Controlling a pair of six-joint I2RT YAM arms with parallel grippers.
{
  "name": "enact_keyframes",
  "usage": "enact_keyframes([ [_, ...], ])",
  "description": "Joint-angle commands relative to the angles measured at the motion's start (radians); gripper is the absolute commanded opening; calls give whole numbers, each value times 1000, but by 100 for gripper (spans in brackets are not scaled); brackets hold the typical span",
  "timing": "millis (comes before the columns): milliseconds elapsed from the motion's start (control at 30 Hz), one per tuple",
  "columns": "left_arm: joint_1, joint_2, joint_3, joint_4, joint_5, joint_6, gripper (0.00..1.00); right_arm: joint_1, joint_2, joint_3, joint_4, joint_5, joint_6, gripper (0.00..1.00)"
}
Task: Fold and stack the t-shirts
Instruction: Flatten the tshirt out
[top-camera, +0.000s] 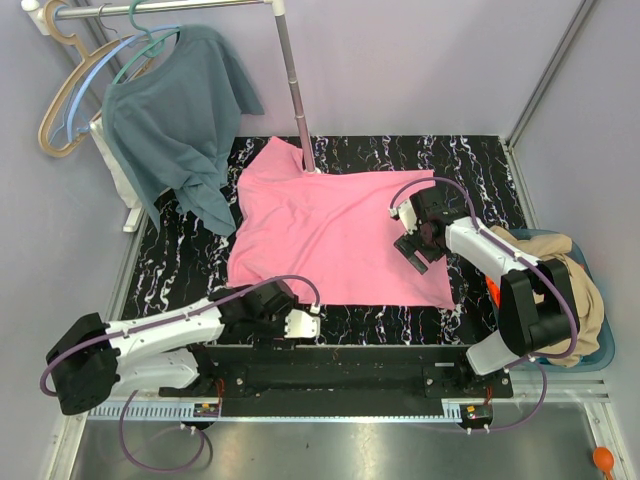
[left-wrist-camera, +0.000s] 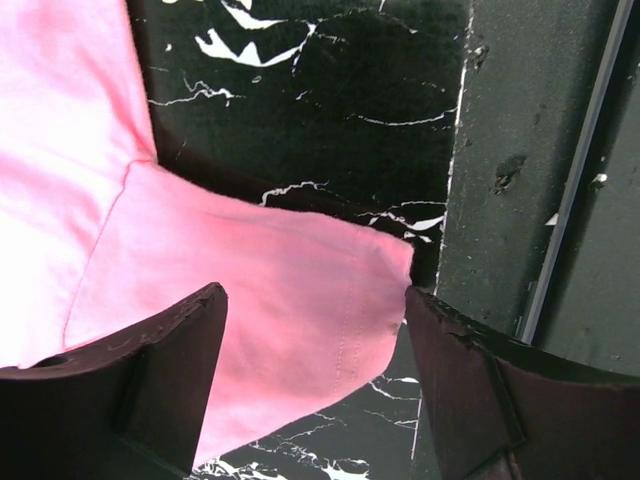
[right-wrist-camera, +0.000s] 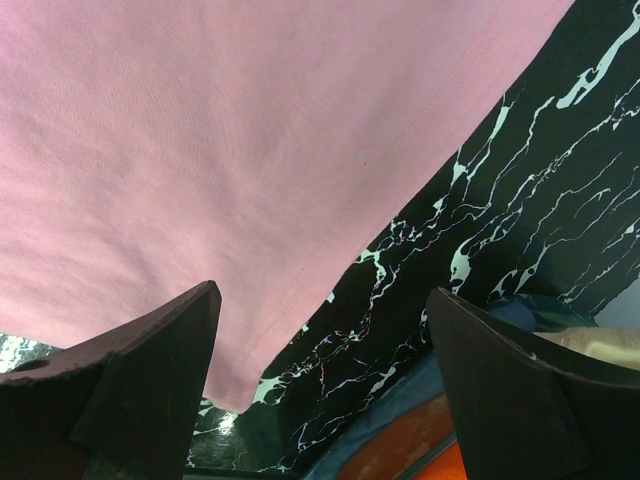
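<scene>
Noted pink t-shirt (top-camera: 330, 230) flat at mid-counter, no fold made. Saw left hand (left-wrist-camera: 315, 310) open astride its sleeve (left-wrist-camera: 290, 290) by near edge, right hand (right-wrist-camera: 325, 300) open over shirt's right-edge side. Logged tan t-shirt (top-camera: 575, 300) heaped in bin (top-camera: 600, 355) off right edge. Judged barely begun: all folding, stacking left.

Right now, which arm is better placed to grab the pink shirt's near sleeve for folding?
Left, probably. The left gripper straddles the sleeve tip with open jaws, while the right gripper hovers open over the right edge of the pink t-shirt.
</scene>
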Motion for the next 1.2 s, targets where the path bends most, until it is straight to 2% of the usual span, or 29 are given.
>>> enact_keyframes([
  [0, -7, -1, 1, 26, 36, -19, 73, 6, -31, -1, 21, 19, -14, 93],
  [233, -16, 3, -6, 5, 56, -30, 66, 6, -14, 4, 30, 19, -15, 93],
  [633, -24, 77, 19, -15, 63, -1, 69, 6, -16, 13, 30, 46, -28, 93],
  [800, -24, 98, 22, 6, 66, -9, 56, 6, -16, 2, 32, 45, -31, 93],
  [967, -24, 97, 8, 31, 55, -19, 49, 6, -39, -36, 33, 40, -35, 92],
  [1100, -24, 94, 5, 45, 38, -21, 32, 6, -92, -90, 27, 65, -61, 92],
  [1133, -24, 91, 8, 43, 35, -22, 18, 6, -109, -101, 21, 65, -74, 93],
  [1167, -24, 86, 10, 43, 33, -22, 13, 6, -143, -116, 0, 60, -78, 93],
])
